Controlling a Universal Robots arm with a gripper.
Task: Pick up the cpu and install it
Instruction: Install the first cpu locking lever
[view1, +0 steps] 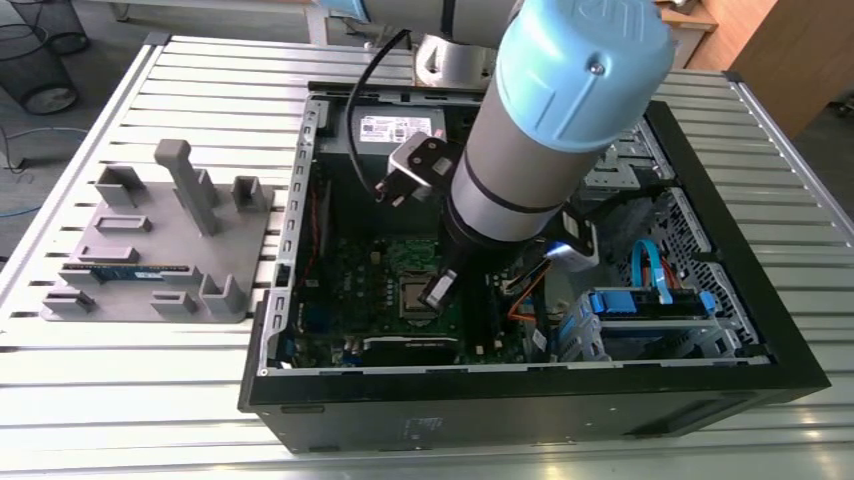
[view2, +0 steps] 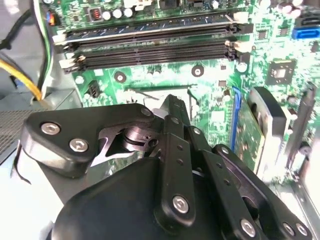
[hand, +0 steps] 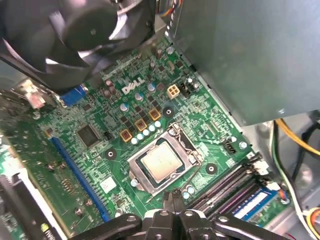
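Exterior view: slatted table (view1: 134, 400) carries the open computer case (view1: 534, 405), and the arm reaches inside. First wrist view: motherboard (hand: 210, 130) with the CPU socket (hand: 186, 146) mid-board, between the blue slot (hand: 80, 170) and the memory slots (hand: 235, 182). The cpu (hand: 160, 164) lies flat in the socket, silver top up. The gripper (hand: 173, 196) hangs just beside the socket's edge toward the memory slots, fingers pressed together, holding nothing and not touching the chip. Judged: install step, chip looks seated. Any further move calls for keeping the fingertips clear of the chip and socket lever.
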